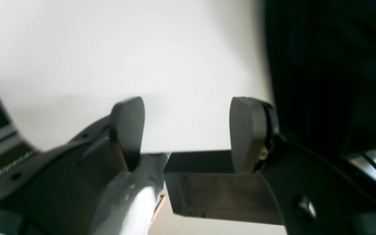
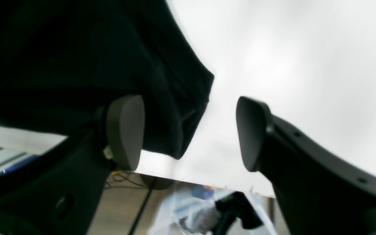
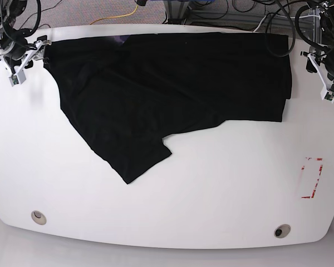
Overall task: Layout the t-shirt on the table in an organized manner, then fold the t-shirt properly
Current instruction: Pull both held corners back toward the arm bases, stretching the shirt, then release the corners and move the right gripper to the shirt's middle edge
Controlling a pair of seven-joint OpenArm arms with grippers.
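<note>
The black t-shirt (image 3: 172, 83) lies spread across the far half of the white table (image 3: 211, 189), one sleeve pointing toward the front left. My right gripper (image 3: 15, 78) hovers at the shirt's far-left corner, open. In its wrist view the right gripper (image 2: 188, 130) has its jaws wide apart, with a corner of the t-shirt (image 2: 109, 58) lying under the left finger (image 2: 124, 130). At the shirt's right edge, my left gripper (image 3: 327, 94) is also open. Seen from the left wrist, the left gripper (image 1: 188, 130) holds nothing over bare table (image 1: 142, 49), and the t-shirt (image 1: 331, 71) lies just right of it.
Two round grommet holes (image 3: 39, 217) (image 3: 281, 231) sit near the front edge. Red tape marks (image 3: 312, 178) are at the right. Cables (image 3: 278, 33) hang behind the far edge. The right wrist view shows the table edge (image 2: 207, 182) close below the fingers.
</note>
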